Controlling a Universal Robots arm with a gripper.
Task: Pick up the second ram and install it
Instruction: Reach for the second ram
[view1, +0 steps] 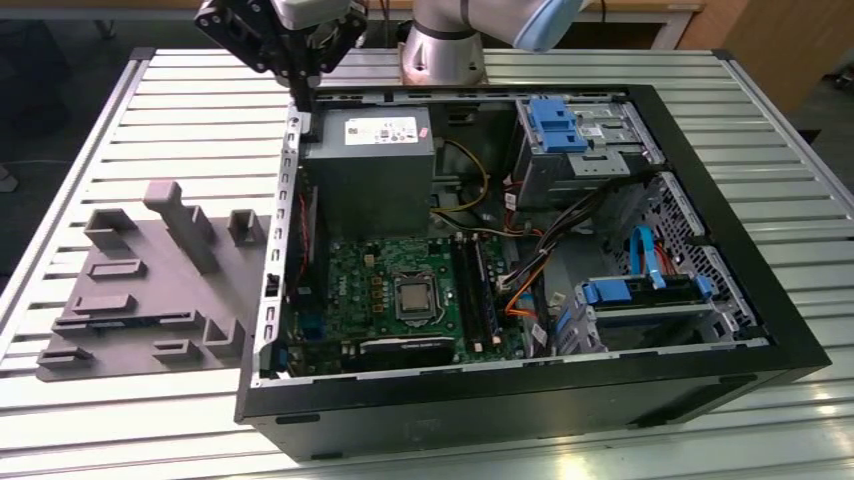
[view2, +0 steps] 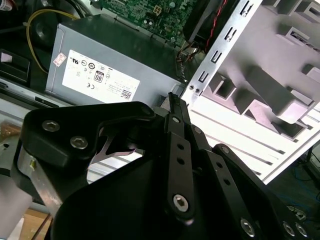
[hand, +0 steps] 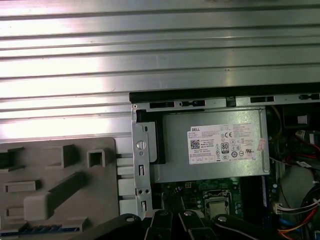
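Observation:
My gripper (view1: 304, 108) hangs over the far corner of the open computer case (view1: 534, 410), on the exterior view's left, just above the grey power supply (view1: 367, 165). In the second wrist view its black fingers (view2: 176, 102) are pressed together with nothing between them, pointing at the case's metal edge beside the power supply (view2: 110, 75). The second ram is in a long holder on the grey fixture plate. The long black memory slots (view1: 478, 290) lie on the green motherboard (view1: 387, 295), well away from the gripper.
A grey plastic fixture plate (view1: 147, 290) with raised blocks lies on the slatted metal table (view1: 174, 110), to the exterior view's left of the case. Inside the case are blue drive bays (view1: 567, 125), cables and a CPU socket (view1: 416, 297). The arm's base (view1: 447, 50) stands behind the case.

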